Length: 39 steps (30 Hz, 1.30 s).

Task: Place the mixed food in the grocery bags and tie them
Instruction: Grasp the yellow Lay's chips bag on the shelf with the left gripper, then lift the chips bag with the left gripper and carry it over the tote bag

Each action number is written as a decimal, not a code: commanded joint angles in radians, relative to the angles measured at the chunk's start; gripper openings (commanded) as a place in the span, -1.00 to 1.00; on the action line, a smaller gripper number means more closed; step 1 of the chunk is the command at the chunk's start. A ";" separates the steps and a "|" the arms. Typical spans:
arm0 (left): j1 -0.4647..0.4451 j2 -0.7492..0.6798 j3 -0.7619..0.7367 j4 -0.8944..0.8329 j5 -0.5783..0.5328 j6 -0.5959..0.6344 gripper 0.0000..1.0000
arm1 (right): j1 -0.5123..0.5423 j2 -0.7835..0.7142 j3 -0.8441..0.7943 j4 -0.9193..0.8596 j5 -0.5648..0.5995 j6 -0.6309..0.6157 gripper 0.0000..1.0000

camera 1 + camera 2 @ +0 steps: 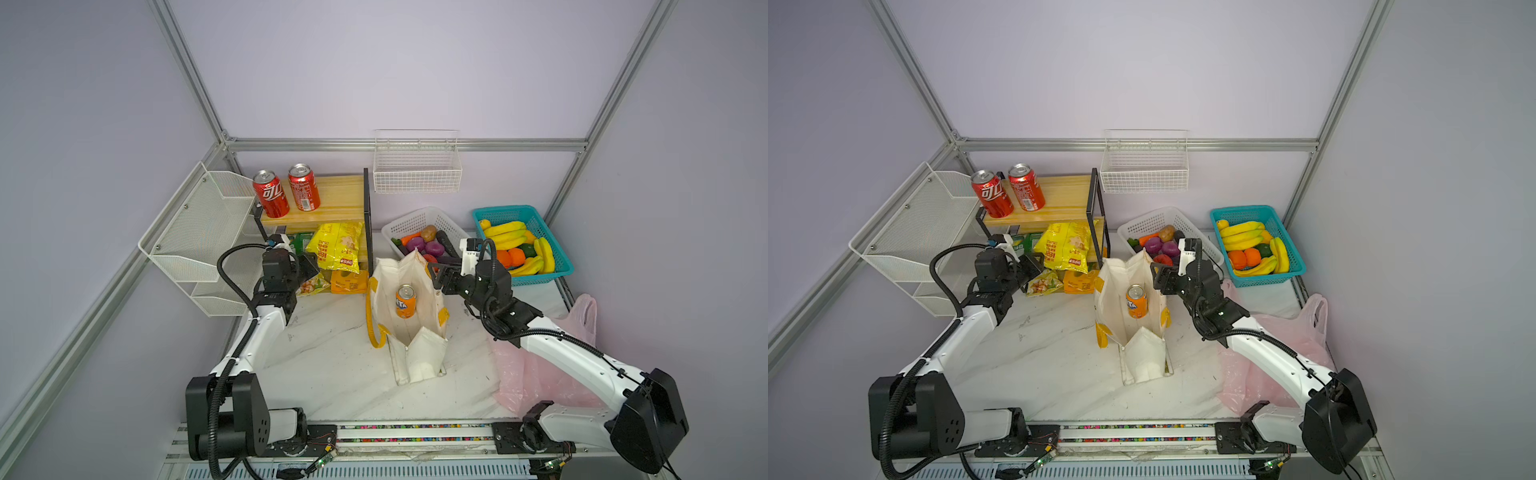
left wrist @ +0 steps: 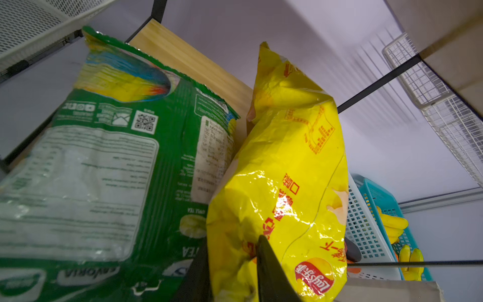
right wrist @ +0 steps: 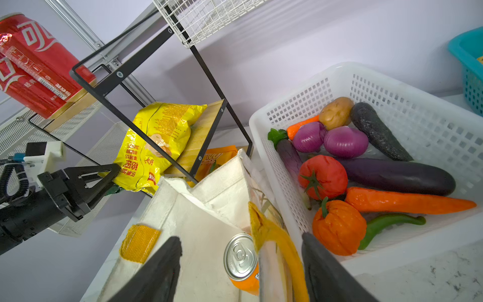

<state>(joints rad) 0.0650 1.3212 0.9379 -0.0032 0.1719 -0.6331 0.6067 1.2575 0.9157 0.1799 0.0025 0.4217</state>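
Observation:
The yellow crisp packet [image 1: 336, 245] [image 2: 287, 170] leans under the wooden shelf [image 1: 332, 195]. My left gripper [image 1: 308, 268] [image 2: 234, 243] is closing on its lower corner, with the foil crumpled between the jaws. The cream tote [image 1: 424, 357] [image 3: 198, 230] stands open at mid-table with the orange soda can [image 1: 405, 301] [image 3: 240, 258] upright inside. My right gripper [image 1: 435, 277] [image 3: 240, 239] is open astride the tote's right wall and its yellow handle, one finger inside the bag and one outside. The pink plastic bag [image 1: 532, 374] lies crumpled under the right arm. Small orange fruits [image 1: 511, 257] sit in the teal basket [image 1: 505, 210].
A green crisp packet [image 2: 104, 157] leans beside the yellow one. Two red cola cans [image 1: 270, 193] stand on the shelf. A white basket [image 1: 415, 220] of vegetables touches the tote's far right side. A white mesh rack [image 1: 199, 232] stands at the left, and a wire basket [image 1: 415, 174] hangs on the back wall.

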 commanded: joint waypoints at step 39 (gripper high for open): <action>0.001 -0.490 0.354 -0.620 0.387 0.287 -1.00 | -0.001 0.058 0.177 -0.102 0.091 -0.168 0.49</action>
<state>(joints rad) 0.0650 0.8562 1.1397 -0.5587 0.4877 -0.4133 0.6067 1.2987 1.0580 0.1112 0.0708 0.2951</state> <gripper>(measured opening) 0.047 0.747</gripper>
